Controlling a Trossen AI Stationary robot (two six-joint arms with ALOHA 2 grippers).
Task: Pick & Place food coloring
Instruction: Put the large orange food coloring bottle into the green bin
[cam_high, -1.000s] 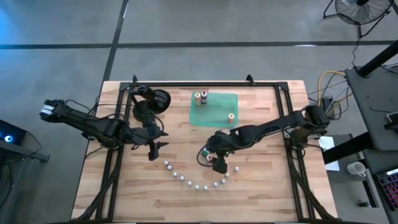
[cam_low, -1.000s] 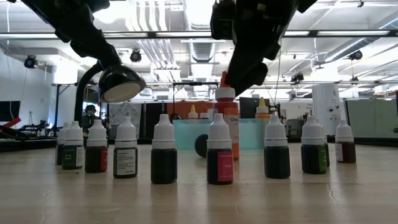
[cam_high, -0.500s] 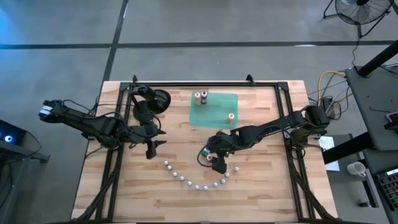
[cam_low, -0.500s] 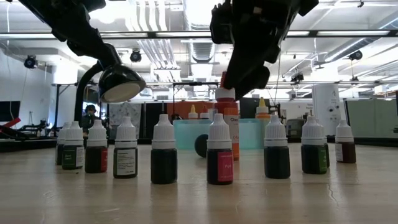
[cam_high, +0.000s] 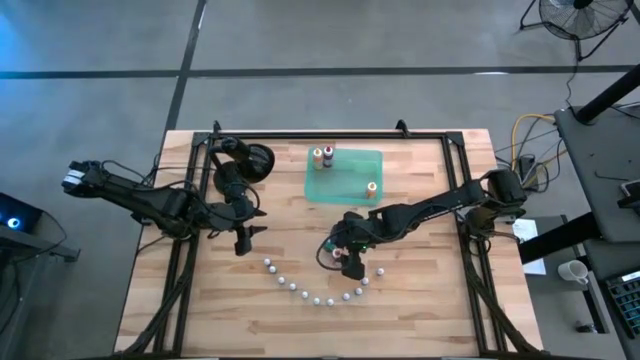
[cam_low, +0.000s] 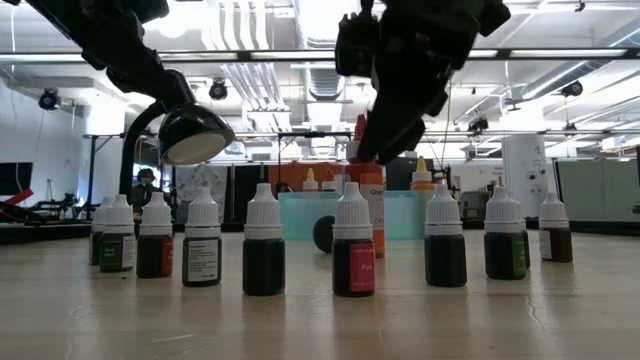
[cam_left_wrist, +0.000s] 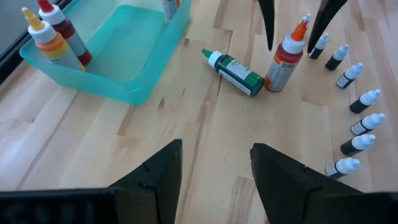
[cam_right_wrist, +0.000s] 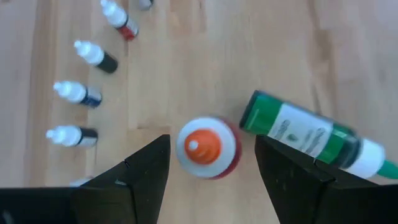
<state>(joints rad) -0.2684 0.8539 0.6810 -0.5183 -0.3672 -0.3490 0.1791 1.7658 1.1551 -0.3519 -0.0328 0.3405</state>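
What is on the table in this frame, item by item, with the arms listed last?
Tray: one, translucent green, far middle of table.
Bottles in tray: three; two at its far-left corner, one orange-tipped near its right edge.
Orange-capped bottle: one, red, upright, between the right fingers.
Green bottle: one, lying beside it.
Small bottles: about ten, white-capped, in an arc near the front.
Left gripper: open, waiting left of centre.
Right gripper: open, over the orange-capped bottle.

We've got a wooden table (cam_high: 420, 300) here. Sitting on it: a green tray (cam_high: 345, 173), an upright orange-capped bottle (cam_left_wrist: 285, 55), a green bottle (cam_left_wrist: 235, 65) lying on its side just beside it, and small white-capped bottles (cam_high: 315, 296) in a curved row.
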